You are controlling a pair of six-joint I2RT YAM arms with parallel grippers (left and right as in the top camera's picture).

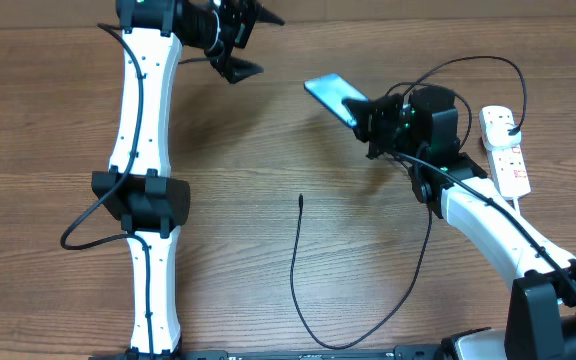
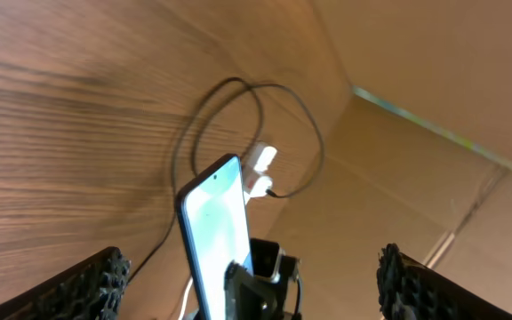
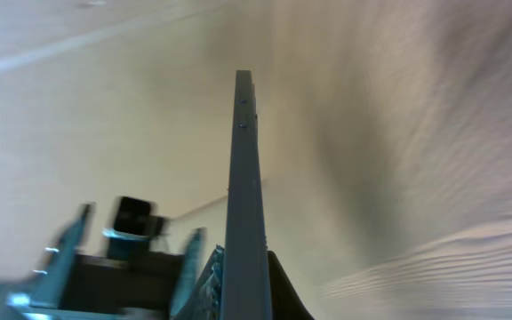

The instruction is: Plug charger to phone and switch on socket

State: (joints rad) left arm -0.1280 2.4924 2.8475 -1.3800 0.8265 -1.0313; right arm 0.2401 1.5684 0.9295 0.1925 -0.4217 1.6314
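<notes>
My right gripper (image 1: 366, 112) is shut on the phone (image 1: 334, 96) and holds it lifted and tilted above the table right of centre. The phone's light-blue screen shows in the left wrist view (image 2: 216, 222); in the right wrist view (image 3: 243, 196) I see it edge-on between my fingers (image 3: 238, 293). The charger cable (image 1: 303, 270) lies on the table, its connector tip (image 1: 301, 198) free below the phone, and loops to a white plug (image 1: 511, 131) in the white socket (image 1: 506, 150) at the far right. My left gripper (image 1: 240, 45) is open and empty at the top, far from the cable.
The left arm's white links (image 1: 146, 150) run down the left side of the table. The right arm (image 1: 498, 235) crosses the lower right. The socket's thick white cord (image 1: 513, 205) runs beside it. A cardboard wall (image 2: 434, 80) stands behind the table.
</notes>
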